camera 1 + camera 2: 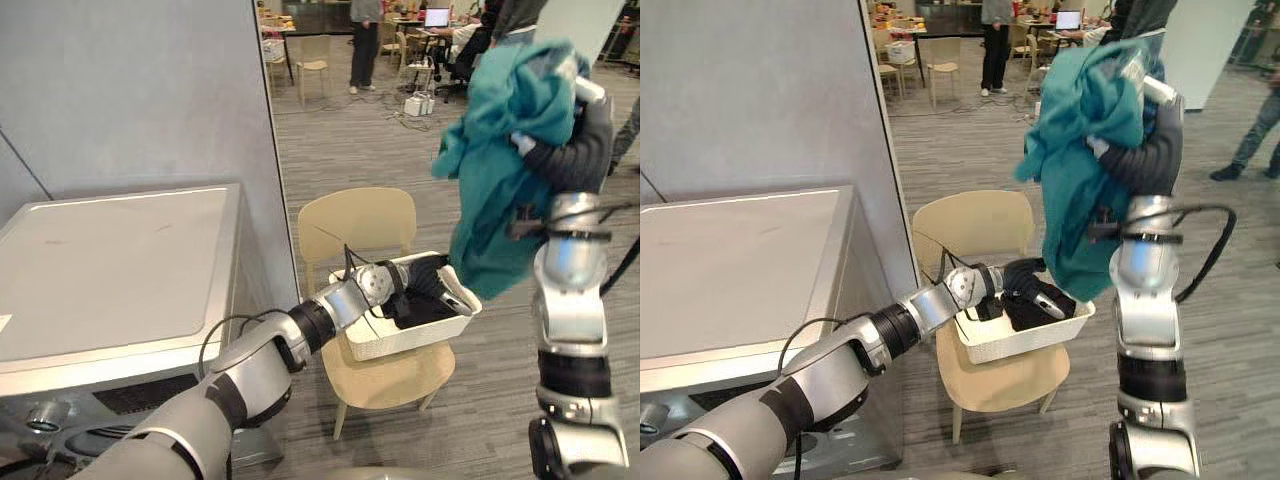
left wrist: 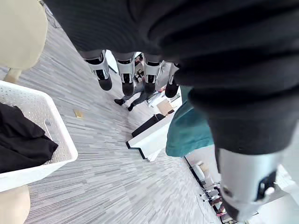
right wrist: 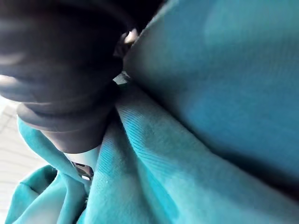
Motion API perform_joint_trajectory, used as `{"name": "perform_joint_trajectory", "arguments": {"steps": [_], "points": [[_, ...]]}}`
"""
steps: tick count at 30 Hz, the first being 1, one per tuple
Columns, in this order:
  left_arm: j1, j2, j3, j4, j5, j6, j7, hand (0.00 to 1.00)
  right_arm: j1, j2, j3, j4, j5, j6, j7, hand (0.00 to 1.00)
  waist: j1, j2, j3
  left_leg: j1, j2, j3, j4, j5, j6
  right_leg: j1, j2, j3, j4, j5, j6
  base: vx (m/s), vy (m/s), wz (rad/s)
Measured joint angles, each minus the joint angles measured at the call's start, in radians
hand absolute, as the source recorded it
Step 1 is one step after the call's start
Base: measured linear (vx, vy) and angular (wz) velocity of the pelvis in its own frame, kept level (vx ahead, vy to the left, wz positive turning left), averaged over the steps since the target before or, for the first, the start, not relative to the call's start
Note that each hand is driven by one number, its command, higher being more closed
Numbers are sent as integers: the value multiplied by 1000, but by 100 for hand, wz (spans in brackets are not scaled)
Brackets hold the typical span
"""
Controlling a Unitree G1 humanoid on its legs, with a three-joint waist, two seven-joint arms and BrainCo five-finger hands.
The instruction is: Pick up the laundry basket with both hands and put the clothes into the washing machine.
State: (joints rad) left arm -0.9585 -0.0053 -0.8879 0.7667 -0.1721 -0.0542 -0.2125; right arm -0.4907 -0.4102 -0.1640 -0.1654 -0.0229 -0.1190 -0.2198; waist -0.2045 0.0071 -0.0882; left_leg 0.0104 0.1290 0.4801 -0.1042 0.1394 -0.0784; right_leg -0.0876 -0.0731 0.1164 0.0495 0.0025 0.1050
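One basket (image 1: 398,348) holding one black garment (image 1: 424,311), left robot hand (image 1: 438,282) above, fingers (image 2: 127,74) straight — one teal garment (image 1: 500,190) drapes right robot hand (image 1: 575,150), grip hidden.

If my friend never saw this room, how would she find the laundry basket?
Find the big grey-white washing machine; beside it stands a pale wooden chair. On its seat sits the white plastic laundry basket. It is the one box there, with tiny holes in its walls and black clothes inside.
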Motion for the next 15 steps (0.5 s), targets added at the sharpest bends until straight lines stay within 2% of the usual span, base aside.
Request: {"name": "perform_joint_trajectory", "arguments": {"steps": [6,11,15], "points": [[-82,11,76,-4,-108,-11,58,0,-21,2,6,15,139,8,3,100,-1,-1,-5,9,-2,-40,0,-2,-1,17,-2,-1,-20,22,-2,68,-25,-6],[-83,5,114,-62,-142,-24,128,0,-17,21,4,17,169,9,1,100,-1,-4,-5,21,0,-97,0,-10,-12,40,-2,-26,-19,24,-6,45,-23,7],[-69,-12,157,-94,-207,-43,175,0,59,57,5,19,158,13,1,100,2,-13,-8,27,3,-124,0,-10,-12,51,0,-43,-17,5,-3,-23,-11,19]]}}
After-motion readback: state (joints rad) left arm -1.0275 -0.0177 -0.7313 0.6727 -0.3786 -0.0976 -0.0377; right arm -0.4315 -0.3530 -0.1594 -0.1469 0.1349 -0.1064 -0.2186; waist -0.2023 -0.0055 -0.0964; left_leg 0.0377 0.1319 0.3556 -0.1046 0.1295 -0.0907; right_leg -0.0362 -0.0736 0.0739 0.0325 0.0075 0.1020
